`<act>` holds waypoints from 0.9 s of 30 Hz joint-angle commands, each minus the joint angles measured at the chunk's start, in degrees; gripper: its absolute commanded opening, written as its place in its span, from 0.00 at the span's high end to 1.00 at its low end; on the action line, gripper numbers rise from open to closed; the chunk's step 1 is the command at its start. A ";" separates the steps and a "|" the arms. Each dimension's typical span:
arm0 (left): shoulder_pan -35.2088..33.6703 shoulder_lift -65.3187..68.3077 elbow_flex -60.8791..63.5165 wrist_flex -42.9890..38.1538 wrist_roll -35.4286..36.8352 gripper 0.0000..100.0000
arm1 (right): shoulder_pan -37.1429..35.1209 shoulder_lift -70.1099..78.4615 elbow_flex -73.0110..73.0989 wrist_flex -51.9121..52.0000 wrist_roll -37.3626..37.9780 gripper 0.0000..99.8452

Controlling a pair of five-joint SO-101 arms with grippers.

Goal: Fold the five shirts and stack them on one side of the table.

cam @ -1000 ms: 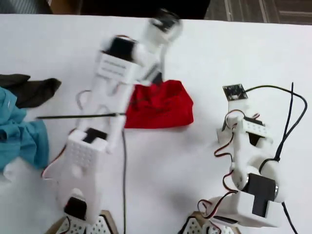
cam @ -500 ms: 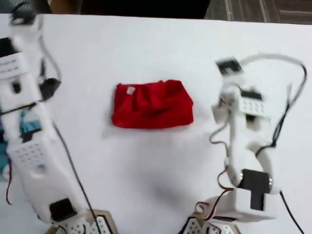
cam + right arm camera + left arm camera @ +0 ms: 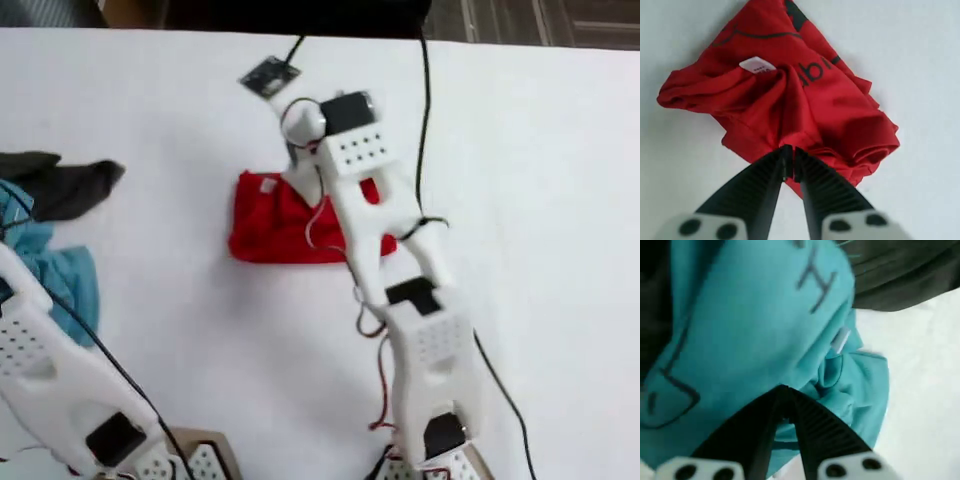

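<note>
— What is the right claw (image 3: 789,152) doing?

— Clenched. Its two black jaws meet tip to tip at the edge of the red shirt (image 3: 790,95), on a bunched fold. I cannot tell whether any cloth is caught between them.

— And the left claw (image 3: 785,392)?

— Also clenched, tips together over the teal shirt (image 3: 740,330). Again I cannot tell whether it touches or grips the cloth.

— Where do the shirts lie?

— In the high view the red shirt (image 3: 275,225) is a rumpled rectangle a little left of centre. Its white label (image 3: 266,186) is at its upper left corner. The teal shirt (image 3: 65,275) is heaped at the left edge, with a dark shirt (image 3: 65,185) just above it.

— The surface?

— A plain white table (image 3: 520,150) takes up nearly the whole frame. Beyond its far edge, a strip of striped floor (image 3: 540,20) runs along the upper right, with darkness at top centre.

— Anything hidden?

— The right arm (image 3: 430,345) runs up from the bottom centre and covers the right part of the red shirt. A black cable (image 3: 425,120) trails from it to the top of the frame. The left arm (image 3: 50,370) crosses the lower left corner and is cut off by the frame's edge, as is the teal shirt. The dark print on both shirts is partly lost in the folds.
</note>
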 commanded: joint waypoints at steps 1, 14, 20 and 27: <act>0.18 -3.69 4.79 -0.97 0.00 0.97 | -1.27 3.21 -7.30 0.57 -0.44 0.98; 6.95 -3.60 36.09 -21.71 4.22 0.97 | -7.87 11.38 -23.12 -2.77 -0.44 0.98; 7.65 -4.13 40.40 -25.32 8.62 0.97 | -7.69 17.01 -22.59 -5.67 -0.18 0.98; 7.65 -3.96 40.66 -25.32 11.43 0.97 | -5.85 21.85 -22.86 -0.04 -0.09 0.98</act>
